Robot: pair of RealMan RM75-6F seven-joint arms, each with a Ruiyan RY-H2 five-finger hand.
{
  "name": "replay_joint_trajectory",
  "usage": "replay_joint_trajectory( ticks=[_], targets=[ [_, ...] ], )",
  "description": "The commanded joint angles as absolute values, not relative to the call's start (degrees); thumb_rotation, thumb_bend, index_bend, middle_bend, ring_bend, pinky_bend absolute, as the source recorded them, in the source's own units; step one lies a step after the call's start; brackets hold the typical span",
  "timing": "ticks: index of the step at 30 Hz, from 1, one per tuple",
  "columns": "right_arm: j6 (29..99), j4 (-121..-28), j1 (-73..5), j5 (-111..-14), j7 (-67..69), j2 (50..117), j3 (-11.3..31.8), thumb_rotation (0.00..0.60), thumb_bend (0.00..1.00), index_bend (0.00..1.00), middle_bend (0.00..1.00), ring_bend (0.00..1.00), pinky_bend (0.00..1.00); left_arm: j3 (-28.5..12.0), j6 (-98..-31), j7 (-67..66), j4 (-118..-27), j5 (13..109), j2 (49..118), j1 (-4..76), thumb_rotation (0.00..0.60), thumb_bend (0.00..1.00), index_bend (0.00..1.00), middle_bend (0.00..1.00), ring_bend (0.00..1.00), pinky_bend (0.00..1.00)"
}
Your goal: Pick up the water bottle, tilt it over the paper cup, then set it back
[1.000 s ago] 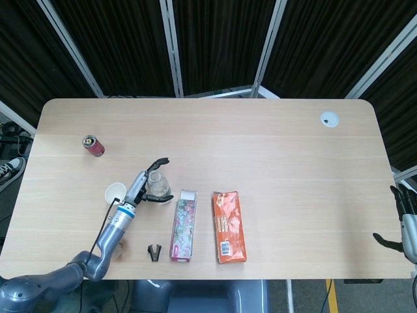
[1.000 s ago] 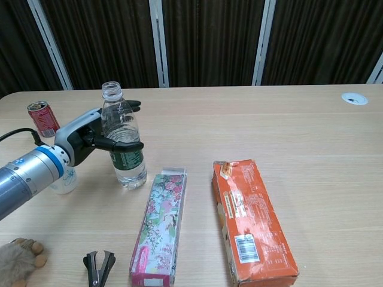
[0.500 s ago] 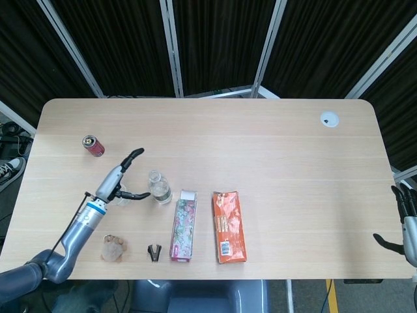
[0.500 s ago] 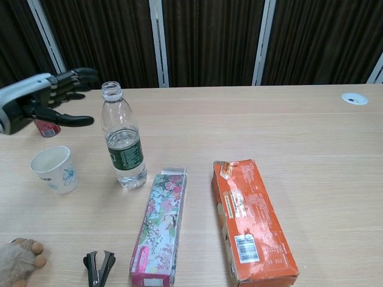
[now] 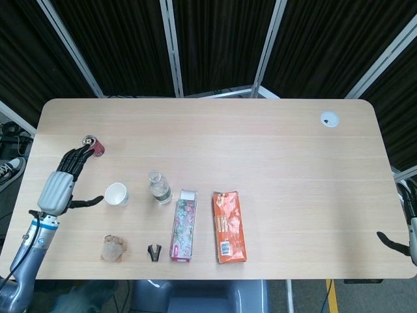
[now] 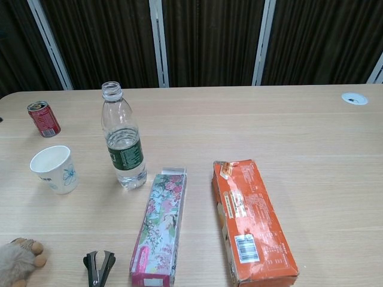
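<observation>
The clear water bottle (image 5: 158, 187) (image 6: 122, 139) with a green label stands upright on the table, cap off, with nothing touching it. The white paper cup (image 5: 116, 194) (image 6: 55, 170) stands upright to its left. My left hand (image 5: 62, 179) hangs at the table's left edge, well left of the cup, fingers spread and holding nothing; the chest view does not show it. Only a sliver of my right hand (image 5: 405, 227) shows at the right edge of the head view, too little to read its fingers.
A red can (image 5: 93, 145) (image 6: 43, 118) stands at the far left. A floral box (image 5: 182, 229) (image 6: 160, 227) and an orange packet (image 5: 229, 225) (image 6: 254, 225) lie near the front edge, with a black clip (image 5: 154, 252) (image 6: 99, 265) and a furry toy (image 5: 113, 248) (image 6: 18, 260).
My left hand has let go of the bottle and pulled away to the left, past the cup, leaving the chest view. The bottle stays upright in place.
</observation>
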State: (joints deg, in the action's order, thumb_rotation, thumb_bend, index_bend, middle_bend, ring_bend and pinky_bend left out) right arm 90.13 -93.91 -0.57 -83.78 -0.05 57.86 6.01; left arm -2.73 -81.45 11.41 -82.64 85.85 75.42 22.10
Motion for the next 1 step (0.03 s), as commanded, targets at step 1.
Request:
replay_joint_trajectory(
  ticks=[1],
  targets=[
    [91.6,-94.2,-0.1,-84.6,0.5,57.3,6.2,0.6,0.0,0.0,0.0,0.0,0.0,1.6,-89.1,-7.0,-95.6,85.3,68.3,13.8,0.6,0.0,0.0,0.0,0.0,0.0]
  ],
)
